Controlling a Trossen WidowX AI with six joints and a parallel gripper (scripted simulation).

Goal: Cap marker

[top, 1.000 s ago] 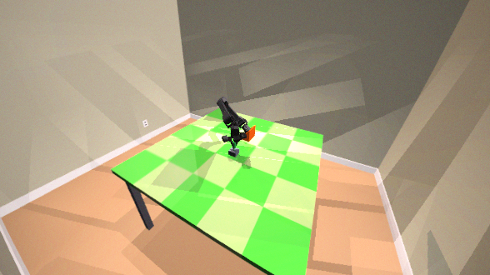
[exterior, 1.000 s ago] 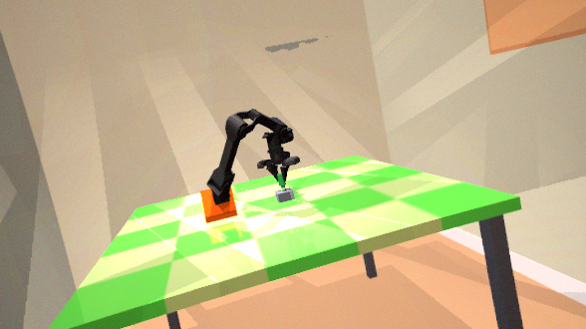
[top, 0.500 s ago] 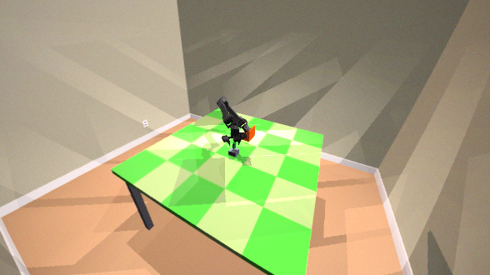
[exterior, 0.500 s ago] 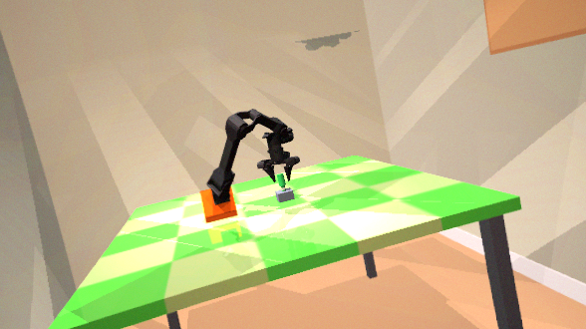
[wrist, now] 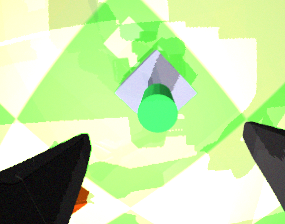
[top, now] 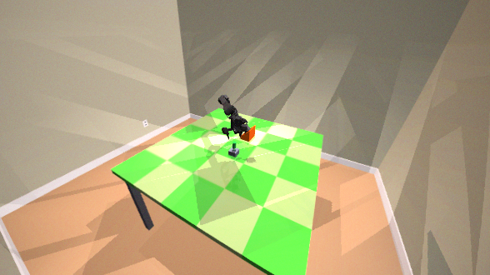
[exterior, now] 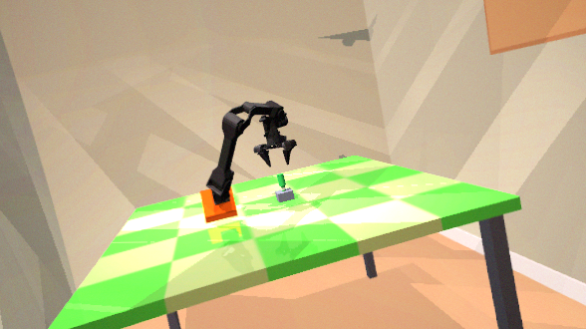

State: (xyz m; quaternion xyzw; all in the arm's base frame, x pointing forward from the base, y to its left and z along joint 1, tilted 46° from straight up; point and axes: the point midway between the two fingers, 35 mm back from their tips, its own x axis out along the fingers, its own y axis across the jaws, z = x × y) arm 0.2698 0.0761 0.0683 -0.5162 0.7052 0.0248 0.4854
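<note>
The green cap [top: 234, 146] [exterior: 281, 179] [wrist: 157, 113] stands upright above the grey holder block [top: 233, 152] [exterior: 285, 195] [wrist: 128, 91], on top of the marker. The cap covers most of the marker; a short narrow part shows between cap and block in the exterior view. Whether the cap is fully seated cannot be told. My gripper [top: 234, 137] [exterior: 279, 164] [wrist: 168, 136] is wide open and empty. Its fingertips point down and are above the cap, one to each side, touching nothing.
The arm's orange base [top: 250, 134] [exterior: 219, 213] stands on the green and cream checkered table [top: 287, 218] [exterior: 120, 286], to the left of the holder block in the exterior view. Shadows and bright patches lie across the table top.
</note>
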